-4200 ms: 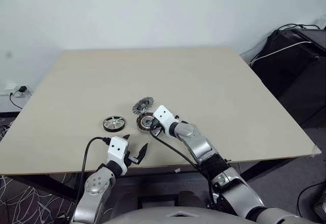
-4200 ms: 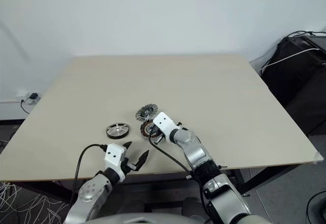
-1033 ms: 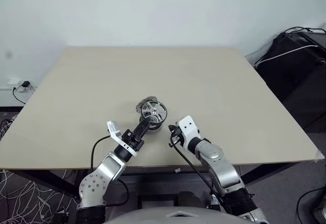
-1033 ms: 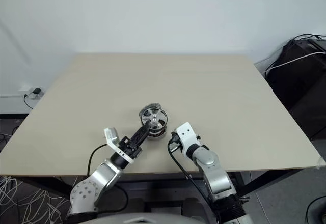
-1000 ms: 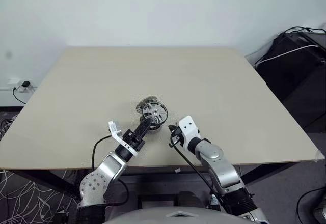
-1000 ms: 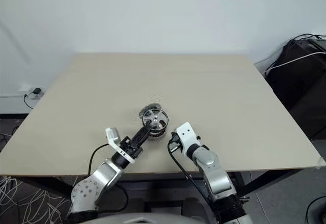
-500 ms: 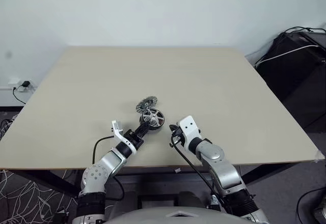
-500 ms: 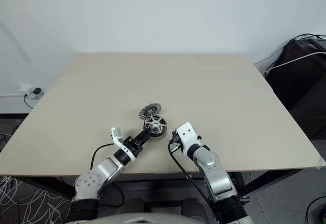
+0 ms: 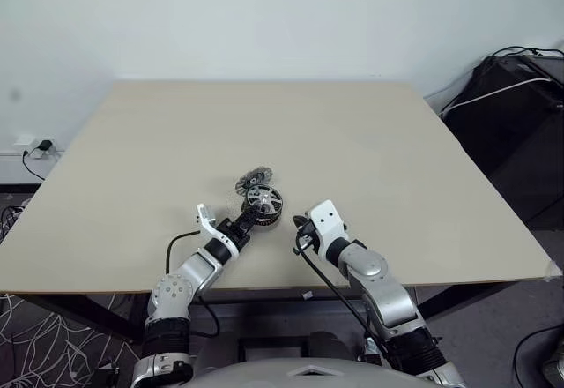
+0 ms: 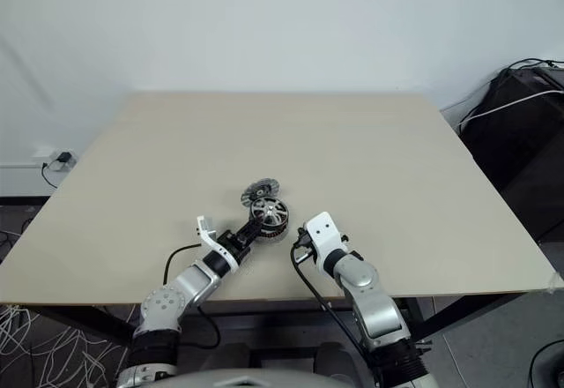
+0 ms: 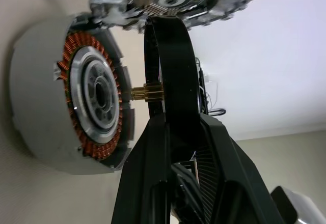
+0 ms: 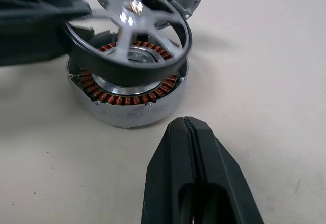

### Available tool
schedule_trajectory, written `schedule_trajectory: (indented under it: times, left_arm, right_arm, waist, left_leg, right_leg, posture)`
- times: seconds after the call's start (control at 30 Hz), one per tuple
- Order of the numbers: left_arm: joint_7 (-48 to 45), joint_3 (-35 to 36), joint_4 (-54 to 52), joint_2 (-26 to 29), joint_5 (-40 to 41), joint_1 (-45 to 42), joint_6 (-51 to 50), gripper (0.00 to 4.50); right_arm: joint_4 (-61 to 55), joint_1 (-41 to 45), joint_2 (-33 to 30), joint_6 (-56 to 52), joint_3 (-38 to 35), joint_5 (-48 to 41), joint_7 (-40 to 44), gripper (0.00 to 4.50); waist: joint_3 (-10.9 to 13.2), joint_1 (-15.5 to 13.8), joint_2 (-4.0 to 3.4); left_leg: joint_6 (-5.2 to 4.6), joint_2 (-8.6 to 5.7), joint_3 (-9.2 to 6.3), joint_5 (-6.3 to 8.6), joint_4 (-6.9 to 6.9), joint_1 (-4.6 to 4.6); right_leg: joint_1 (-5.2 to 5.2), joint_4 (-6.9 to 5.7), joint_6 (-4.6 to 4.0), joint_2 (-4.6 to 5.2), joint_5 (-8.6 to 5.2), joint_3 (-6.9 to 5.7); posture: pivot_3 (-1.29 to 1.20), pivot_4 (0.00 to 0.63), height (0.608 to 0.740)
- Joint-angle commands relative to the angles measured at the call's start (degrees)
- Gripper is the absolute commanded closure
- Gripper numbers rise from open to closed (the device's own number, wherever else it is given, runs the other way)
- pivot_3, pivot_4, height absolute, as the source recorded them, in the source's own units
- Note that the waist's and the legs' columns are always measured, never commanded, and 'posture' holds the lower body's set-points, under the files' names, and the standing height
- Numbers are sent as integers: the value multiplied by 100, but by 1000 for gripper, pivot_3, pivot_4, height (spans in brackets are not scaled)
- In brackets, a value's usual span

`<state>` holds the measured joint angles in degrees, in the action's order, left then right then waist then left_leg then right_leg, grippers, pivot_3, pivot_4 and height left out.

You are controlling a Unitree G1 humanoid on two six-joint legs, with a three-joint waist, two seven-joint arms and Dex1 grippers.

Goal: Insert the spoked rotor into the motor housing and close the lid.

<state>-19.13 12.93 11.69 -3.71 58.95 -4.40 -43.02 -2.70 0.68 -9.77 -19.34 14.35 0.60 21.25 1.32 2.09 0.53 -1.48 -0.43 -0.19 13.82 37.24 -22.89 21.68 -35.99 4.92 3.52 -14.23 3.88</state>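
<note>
Left tool (image 9: 249, 215) gripping spoked rotor (image 12: 130, 28) above motor housing (image 12: 127, 94), lid (image 9: 254, 180) behind, right tool (image 12: 191, 132) closed.

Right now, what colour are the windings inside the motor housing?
Copper-orange windings ring the motor housing; clearest in the right wrist view.

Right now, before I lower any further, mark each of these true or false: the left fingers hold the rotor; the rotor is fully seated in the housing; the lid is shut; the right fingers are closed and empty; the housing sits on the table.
1. The left fingers hold the rotor. True.
2. The rotor is fully seated in the housing. False: it hangs tilted just above the copper windings, not yet in.
3. The lid is shut. False: it lies open beside the housing, its ribbed inside showing.
4. The right fingers are closed and empty. True: they stand off from the housing, touching nothing.
5. The housing sits on the table. True.
</note>
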Motion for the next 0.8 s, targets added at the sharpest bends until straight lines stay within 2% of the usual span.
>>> schedule_trajectory:
  times: [0.03,0.23,0.57,0.8]
  left_arm:
    - [-130,6,20,-113,-72,-184,54,4111]
    - [-119,23,71,-173,-162,-184,56,4111]
    - [-72,125,-269,-159,-108,-10,20,876]
    - [81,230,-952,-95,26,405,-60,876]
  right_arm:
    - [-242,72,13,81,-60,-34,-29,4500]
    - [-258,59,10,74,-74,-35,-40,4500]
    - [-258,56,4,71,-77,-42,-33,4500]
    - [-243,65,5,71,-77,-45,-26,4500]
  waist:
    - [0,1,0]
    - [0,0,0]
    - [-1,1,0]
    - [0,3,1]
  left_leg:
    - [0,0,0,0,0,0]
    - [0,0,0,0,0,0]
    - [4,1,-1,2,2,5]
    - [13,2,-2,8,-1,4]
  right_leg:
    - [0,0,0,0,0,0]
    - [0,0,0,0,0,0]
    - [-5,-1,2,1,1,0]
    - [-2,-1,1,0,1,1]
  posture:
    - [0,0,740]
    - [0,0,740]
    - [0,0,740]
    - [0,0,740]
